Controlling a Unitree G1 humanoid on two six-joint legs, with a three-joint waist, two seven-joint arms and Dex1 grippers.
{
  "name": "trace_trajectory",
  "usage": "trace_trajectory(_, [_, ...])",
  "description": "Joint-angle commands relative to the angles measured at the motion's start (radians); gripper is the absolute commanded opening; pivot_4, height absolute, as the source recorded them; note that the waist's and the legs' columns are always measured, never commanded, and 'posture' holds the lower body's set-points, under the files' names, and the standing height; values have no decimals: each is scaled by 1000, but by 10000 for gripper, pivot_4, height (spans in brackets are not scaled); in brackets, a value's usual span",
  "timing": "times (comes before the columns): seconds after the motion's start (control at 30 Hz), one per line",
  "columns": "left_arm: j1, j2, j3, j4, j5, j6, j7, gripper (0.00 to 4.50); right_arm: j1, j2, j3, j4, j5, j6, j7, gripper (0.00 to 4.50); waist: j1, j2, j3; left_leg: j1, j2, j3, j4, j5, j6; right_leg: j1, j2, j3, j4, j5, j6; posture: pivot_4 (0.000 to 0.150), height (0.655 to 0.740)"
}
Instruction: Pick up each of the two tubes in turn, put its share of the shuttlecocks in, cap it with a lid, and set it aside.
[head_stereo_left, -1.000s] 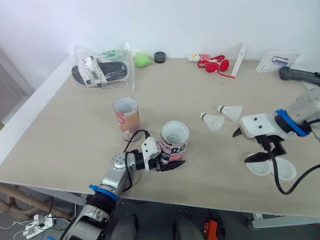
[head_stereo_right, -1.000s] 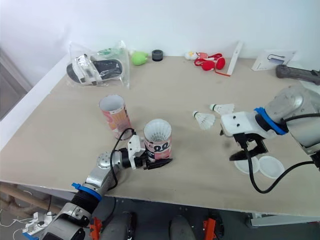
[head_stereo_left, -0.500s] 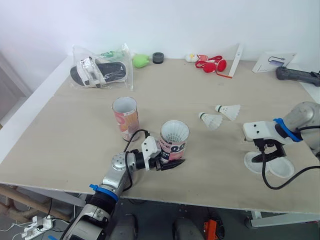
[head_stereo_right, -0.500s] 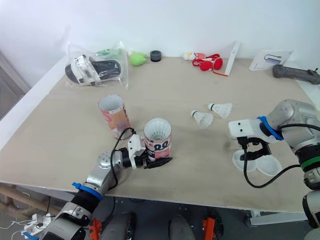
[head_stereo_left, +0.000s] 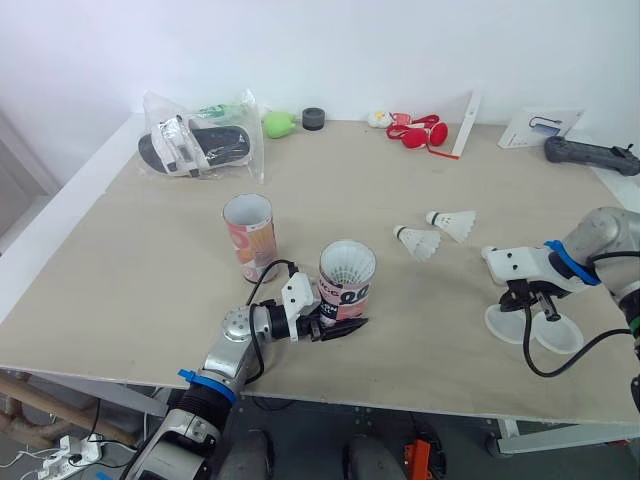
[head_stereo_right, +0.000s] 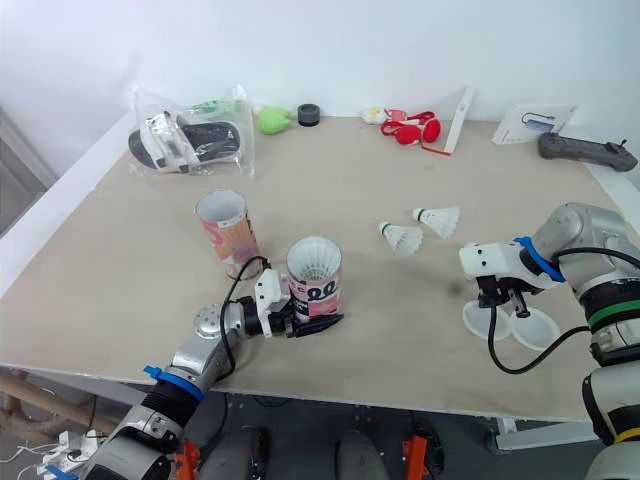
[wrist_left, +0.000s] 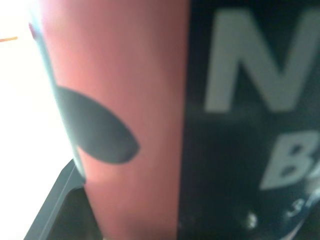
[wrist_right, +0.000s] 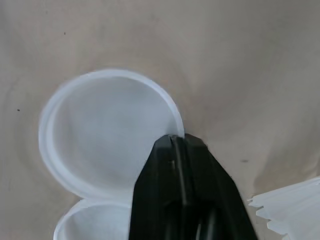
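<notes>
Beige table (head_stereo_left: 150, 260), white wall behind. Left pincer (head_stereo_left: 335, 325) clamped on front tube (head_stereo_left: 347, 285): loaded, uncapped. Right pincer (wrist_right: 175, 142) closed on lid (wrist_right: 105, 130) rim, lid on table. Rear tube (head_stereo_left: 249, 235) empty; three shuttlecocks (head_stereo_left: 420, 241) loose. Judged under halfway.

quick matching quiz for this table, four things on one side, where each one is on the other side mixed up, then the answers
Things
1. loaded tube
2. empty tube
3. loose shuttlecocks
4. white lids

Places
A. lying on the table between the tubes and the right gripper
B. near the front edge, one pinched at its rim in the right gripper's jaws
C. upright in the left gripper's jaws
D. standing free, just behind the left arm

Pairs: 1-C, 2-D, 3-A, 4-B
</notes>
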Motion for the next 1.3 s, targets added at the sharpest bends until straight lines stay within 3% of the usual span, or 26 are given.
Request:
trace_trajectory(0.03, [30,6,-28,37,25,17,-6,30751,5,-2,-20,-44,48,18,44,274,0,0,0,0,0,0,0,0,0,0,0,1,0,1,-2,1500,7400])
trace_trajectory(0.1, [32,7,-28,35,25,18,-9,30751,-30,-27,-23,-160,150,72,44,274,0,0,0,0,0,0,0,0,0,0,0,1,0,1,-1,1500,7400])
trace_trajectory(0.27, [36,9,-26,30,25,25,-12,30751,-248,-60,-29,-545,552,340,44,274,-5,15,4,-3,-1,3,-2,0,0,-5,0,5,0,1,1,1500,7400])
trace_trajectory(0.47, [30,3,-26,34,24,31,-10,30751,-455,55,-37,-655,705,477,44,274,2,2,0,-4,1,-4,-4,-1,-1,-5,1,-2,0,-2,-4,1500,7400])
trace_trajectory(0.97, [16,-7,-22,58,25,23,1,30751,-532,227,70,-653,620,402,44,274,2,2,0,-7,0,-5,-3,0,-1,-7,1,-4,0,-1,-4,1500,7400])
trace_trajectory(1.3, [18,-9,-20,60,26,19,6,30751,-534,251,126,-574,509,306,44,274,3,2,0,-7,0,-6,-3,1,-1,-7,1,-4,0,0,-5,1500,7400])
